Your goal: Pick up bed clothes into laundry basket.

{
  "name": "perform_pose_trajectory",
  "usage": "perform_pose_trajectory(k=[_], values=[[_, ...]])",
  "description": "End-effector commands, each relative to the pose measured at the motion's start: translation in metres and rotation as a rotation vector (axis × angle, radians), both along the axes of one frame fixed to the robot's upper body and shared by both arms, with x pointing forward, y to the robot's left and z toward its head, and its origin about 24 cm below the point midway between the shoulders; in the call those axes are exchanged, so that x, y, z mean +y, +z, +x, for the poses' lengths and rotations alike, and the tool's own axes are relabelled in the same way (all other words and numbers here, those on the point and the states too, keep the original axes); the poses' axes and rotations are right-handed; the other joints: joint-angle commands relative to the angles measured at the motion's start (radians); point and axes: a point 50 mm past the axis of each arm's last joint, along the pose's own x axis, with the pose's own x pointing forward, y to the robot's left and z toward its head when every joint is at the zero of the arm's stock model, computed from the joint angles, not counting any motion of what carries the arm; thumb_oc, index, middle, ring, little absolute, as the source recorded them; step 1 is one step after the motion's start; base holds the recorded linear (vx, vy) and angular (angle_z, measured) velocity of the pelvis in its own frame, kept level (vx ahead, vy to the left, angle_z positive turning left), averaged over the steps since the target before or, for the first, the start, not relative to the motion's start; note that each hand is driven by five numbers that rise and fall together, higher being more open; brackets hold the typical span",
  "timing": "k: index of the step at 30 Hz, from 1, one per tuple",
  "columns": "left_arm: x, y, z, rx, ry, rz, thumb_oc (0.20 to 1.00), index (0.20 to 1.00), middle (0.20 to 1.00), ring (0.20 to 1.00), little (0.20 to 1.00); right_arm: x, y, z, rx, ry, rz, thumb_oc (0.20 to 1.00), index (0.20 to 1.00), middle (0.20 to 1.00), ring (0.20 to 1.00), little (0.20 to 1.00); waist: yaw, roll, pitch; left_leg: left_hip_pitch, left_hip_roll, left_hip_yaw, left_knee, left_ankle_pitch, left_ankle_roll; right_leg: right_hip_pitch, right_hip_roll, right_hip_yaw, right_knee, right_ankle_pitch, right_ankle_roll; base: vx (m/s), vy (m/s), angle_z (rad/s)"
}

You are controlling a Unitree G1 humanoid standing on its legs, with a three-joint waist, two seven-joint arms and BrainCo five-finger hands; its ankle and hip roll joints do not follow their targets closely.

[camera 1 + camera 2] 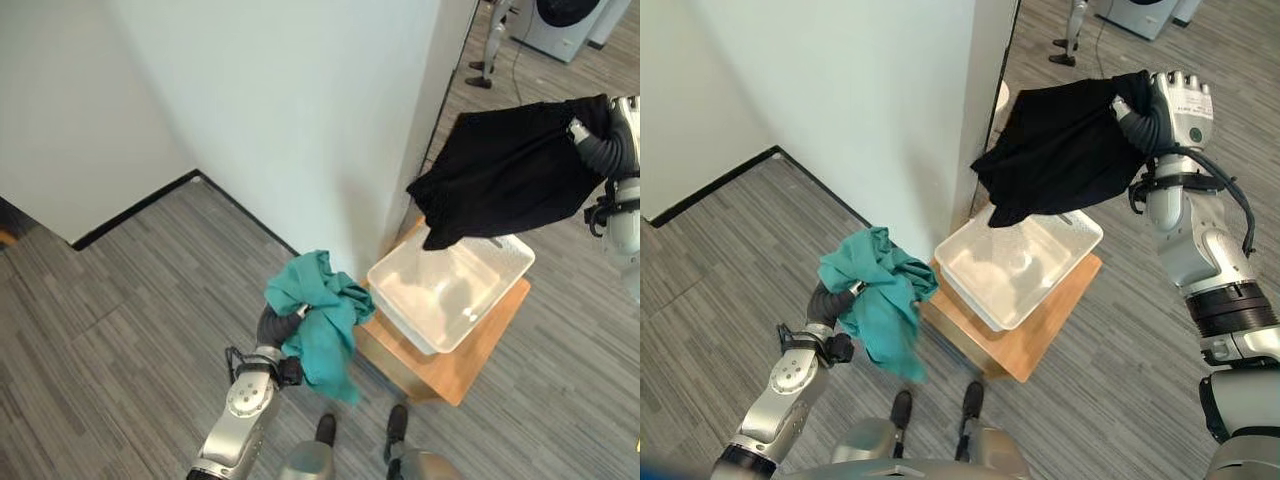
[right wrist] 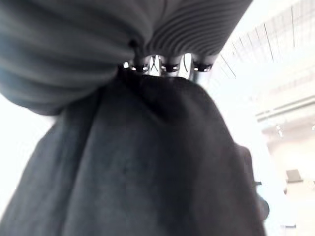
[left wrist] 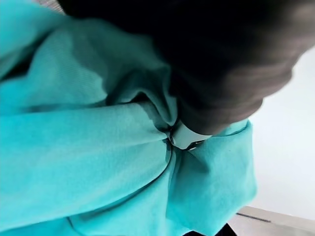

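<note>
My left hand (image 1: 277,325) is low at the left, its fingers (image 3: 189,137) pinched into a bunched teal cloth (image 1: 322,312) that hangs from it beside the basket. The white laundry basket (image 1: 400,313) sits on a low wooden stand (image 1: 470,365) against the wall corner and looks empty. My right hand (image 1: 1137,115) is raised at the upper right, with its fingers (image 2: 162,63) curled into a black garment (image 1: 1060,150). The garment drapes down over the basket's far side, its lower edge near the far rim.
A white wall (image 1: 300,120) with a black skirting line runs behind the stand and ends in a corner just above the basket. Grey plank floor (image 1: 130,290) spreads to the left and right. A washing machine (image 1: 560,20) stands far back at the upper right.
</note>
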Motion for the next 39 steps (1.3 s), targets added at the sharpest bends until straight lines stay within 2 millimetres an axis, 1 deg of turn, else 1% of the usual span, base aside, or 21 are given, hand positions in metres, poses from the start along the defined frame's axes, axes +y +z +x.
perform_pose_trajectory(k=[1, 4, 5, 8, 11, 15, 16, 18, 19, 22, 23, 24, 26, 28, 33, 34, 35, 36, 37, 38, 39], values=[[-0.012, 0.022, 0.001, -0.126, -0.061, -0.064, 0.2, 0.2, 0.2, 0.2, 0.2, 0.0, 0.034, -0.005, -0.11, -0.016, -0.08, 0.2, 0.2, 0.2, 0.2, 0.2, 0.022, -0.01, -0.09, -0.065, 0.051, -0.008, 0.002, -0.026, -0.067, 0.102, -0.114, -0.078, 0.028, -0.131, 0.12, 0.03, -0.011, 0.1], [-0.013, 0.021, 0.0, -0.119, -0.073, -0.066, 0.2, 0.2, 0.2, 0.2, 0.2, -0.002, 0.016, 0.002, -0.021, -0.046, -0.126, 0.2, 0.2, 0.2, 0.2, 0.2, 0.038, -0.007, -0.084, -0.064, 0.056, -0.016, 0.002, -0.026, -0.072, 0.109, -0.118, -0.097, 0.03, -0.137, 0.118, 0.04, -0.024, 0.05], [-0.013, 0.021, 0.0, -0.119, -0.072, -0.066, 0.2, 0.2, 0.2, 0.2, 0.2, -0.001, 0.016, 0.003, -0.021, -0.045, -0.126, 0.2, 0.2, 0.2, 0.2, 0.2, 0.037, -0.007, -0.084, -0.064, 0.056, -0.016, 0.002, -0.026, -0.072, 0.11, -0.118, -0.098, 0.03, -0.137, 0.118, 0.02, -0.018, 0.05], [-0.014, 0.018, -0.001, -0.105, -0.082, -0.071, 0.2, 0.2, 0.2, 0.2, 0.2, -0.006, 0.0, 0.015, 0.068, -0.09, -0.135, 0.2, 0.2, 0.2, 0.2, 0.2, 0.052, -0.001, -0.077, -0.066, 0.062, -0.008, 0.002, -0.025, -0.076, 0.108, -0.124, -0.106, 0.03, -0.136, 0.12, 0.01, -0.004, 0.01], [-0.014, 0.015, -0.003, -0.091, -0.077, -0.085, 0.2, 0.2, 0.2, 0.2, 0.2, 0.001, -0.012, 0.024, 0.113, -0.069, -0.087, 0.2, 0.2, 0.2, 0.2, 0.2, 0.063, 0.005, -0.07, -0.071, 0.067, 0.003, 0.002, -0.023, -0.078, 0.104, -0.129, -0.109, 0.029, -0.133, 0.123, 0.0, 0.004, -0.03], [-0.012, 0.012, -0.004, -0.078, -0.073, -0.092, 0.2, 0.2, 0.2, 0.2, 0.2, 0.012, -0.025, 0.03, 0.15, -0.038, -0.067, 0.2, 0.2, 0.2, 0.2, 0.2, 0.069, 0.009, -0.066, -0.078, 0.068, 0.007, 0.002, -0.021, -0.08, 0.101, -0.134, -0.115, 0.026, -0.133, 0.123, 0.01, 0.011, -0.15], [-0.013, 0.01, -0.004, -0.069, -0.075, -0.098, 0.2, 0.2, 0.2, 0.2, 0.2, 0.014, -0.034, 0.031, 0.184, -0.038, -0.076, 0.2, 0.2, 0.2, 0.2, 0.2, 0.073, 0.013, -0.061, -0.086, 0.068, 0.004, 0.002, -0.017, -0.081, 0.1, -0.135, -0.121, 0.024, -0.134, 0.123, 0.01, 0.006, -0.03], [-0.012, 0.009, -0.005, -0.064, -0.076, -0.103, 0.2, 0.2, 0.2, 0.2, 0.2, 0.014, -0.044, 0.032, 0.221, -0.049, -0.09, 0.2, 0.2, 0.2, 0.2, 0.2, 0.077, 0.014, -0.059, -0.094, 0.067, 0.0, 0.002, -0.015, -0.082, 0.098, -0.138, -0.127, 0.023, -0.135, 0.124, 0.01, 0.0, 0.07], [-0.013, 0.009, -0.006, -0.063, -0.078, -0.106, 0.2, 0.2, 0.2, 0.2, 0.2, 0.013, -0.053, 0.032, 0.251, -0.058, -0.092, 0.2, 0.2, 0.2, 0.2, 0.2, 0.083, 0.016, -0.054, -0.098, 0.067, -0.002, 0.002, -0.012, -0.084, 0.097, -0.139, -0.132, 0.022, -0.135, 0.123, 0.0, -0.01, 0.08], [-0.013, 0.009, -0.006, -0.063, -0.084, -0.105, 0.2, 0.2, 0.2, 0.2, 0.2, 0.01, -0.061, 0.034, 0.287, -0.084, -0.105, 0.2, 0.2, 0.2, 0.2, 0.2, 0.088, 0.018, -0.052, -0.109, 0.064, -0.008, 0.002, -0.008, -0.086, 0.096, -0.139, -0.139, 0.02, -0.135, 0.122, 0.0, -0.006, 0.05], [-0.014, 0.009, -0.006, -0.064, -0.087, -0.102, 0.2, 0.2, 0.2, 0.2, 0.2, 0.006, -0.067, 0.034, 0.312, -0.106, -0.114, 0.52, 0.52, 0.52, 0.52, 0.52, 0.092, 0.02, -0.05, -0.115, 0.064, -0.01, 0.002, -0.006, -0.088, 0.095, -0.14, -0.144, 0.019, -0.136, 0.123, -0.01, -0.011, 0.07], [-0.014, 0.009, -0.006, -0.063, -0.092, -0.102, 0.2, 0.2, 0.2, 0.2, 0.2, 0.004, -0.071, 0.035, 0.336, -0.117, -0.119, 1.0, 1.0, 1.0, 1.0, 1.0, 0.094, 0.021, -0.049, -0.12, 0.063, -0.012, 0.002, -0.005, -0.091, 0.093, -0.141, -0.15, 0.018, -0.136, 0.123, 0.0, -0.021, 0.05], [-0.014, 0.011, -0.005, -0.071, -0.096, -0.097, 0.2, 0.2, 0.2, 0.2, 0.2, 0.0, -0.073, 0.034, 0.356, -0.133, -0.125, 1.0, 1.0, 1.0, 1.0, 1.0, 0.096, 0.023, -0.048, -0.128, 0.064, -0.015, 0.002, -0.003, -0.094, 0.091, -0.142, -0.158, 0.016, -0.137, 0.124, 0.01, -0.014, 0.13], [-0.013, 0.015, -0.001, -0.093, -0.09, -0.087, 0.2, 0.2, 0.2, 0.2, 0.2, -0.003, -0.068, 0.032, 0.337, -0.138, -0.116, 1.0, 1.0, 1.0, 1.0, 1.0, 0.088, 0.025, -0.048, -0.127, 0.065, -0.013, 0.002, -0.004, -0.097, 0.092, -0.142, -0.157, 0.016, -0.139, 0.125, 0.0, -0.003, 0.15], [-0.014, 0.034, 0.009, -0.176, -0.086, -0.084, 0.2, 0.2, 0.2, 0.2, 0.2, -0.012, -0.051, 0.014, 0.229, -0.096, -0.006, 1.0, 1.0, 1.0, 1.0, 1.0, 0.044, 0.029, -0.058, -0.107, 0.073, 0.007, 0.002, -0.015, -0.094, 0.102, -0.143, -0.136, 0.016, -0.145, 0.126, 0.0, 0.003, -0.01], [-0.016, 0.038, 0.011, -0.197, -0.091, -0.08, 0.2, 0.2, 0.2, 0.2, 0.2, -0.016, -0.053, 0.009, 0.222, -0.09, 0.024, 1.0, 1.0, 1.0, 1.0, 1.0, 0.034, 0.029, -0.06, -0.099, 0.075, 0.014, 0.002, -0.019, -0.093, 0.104, -0.142, -0.13, 0.016, -0.146, 0.127, 0.03, 0.01, -0.13], [-0.022, 0.053, 0.017, -0.264, -0.108, -0.068, 0.2, 0.2, 0.2, 0.2, 0.2, -0.036, -0.064, -0.005, 0.228, -0.139, 0.117, 1.0, 1.0, 1.0, 1.0, 1.0, 0.004, 0.028, -0.066, -0.085, 0.078, 0.027, 0.002, -0.026, -0.09, 0.105, -0.141, -0.114, 0.016, -0.147, 0.129, 0.03, 0.011, -0.15], [-0.025, 0.059, 0.019, -0.292, -0.121, -0.062, 0.2, 0.2, 0.2, 0.2, 0.2, -0.046, -0.07, -0.011, 0.23, -0.171, 0.148, 1.0, 1.0, 1.0, 1.0, 1.0, -0.006, 0.029, -0.068, -0.078, 0.079, 0.032, 0.002, -0.029, -0.089, 0.106, -0.141, -0.104, 0.016, -0.15, 0.129, 0.04, 0.01, -0.19], [-0.028, 0.067, 0.022, -0.328, -0.134, -0.056, 0.2, 0.2, 0.2, 0.2, 0.2, -0.053, -0.078, -0.016, 0.233, -0.199, 0.199, 1.0, 1.0, 1.0, 1.0, 1.0, -0.018, 0.03, -0.07, -0.074, 0.08, 0.038, 0.002, -0.032, -0.088, 0.106, -0.14, -0.096, 0.016, -0.15, 0.129, 0.02, 0.006, -0.15], [-0.029, 0.067, 0.022, -0.328, -0.137, -0.054, 0.2, 0.2, 0.2, 0.2, 0.2, -0.054, -0.078, -0.017, 0.233, -0.201, 0.201, 1.0, 1.0, 1.0, 1.0, 1.0, -0.015, 0.029, -0.069, -0.073, 0.08, 0.038, 0.002, -0.033, -0.088, 0.107, -0.14, -0.095, 0.016, -0.15, 0.129, 0.01, -0.004, -0.21], [-0.032, 0.074, 0.025, -0.358, -0.149, -0.045, 0.2, 0.2, 0.2, 0.2, 0.2, -0.06, -0.089, -0.022, 0.243, -0.225, 0.247, 1.0, 1.0, 1.0, 1.0, 1.0, -0.024, 0.03, -0.07, -0.07, 0.08, 0.042, 0.002, -0.034, -0.086, 0.106, -0.14, -0.09, 0.016, -0.149, 0.129, 0.02, 0.019, -0.27]])
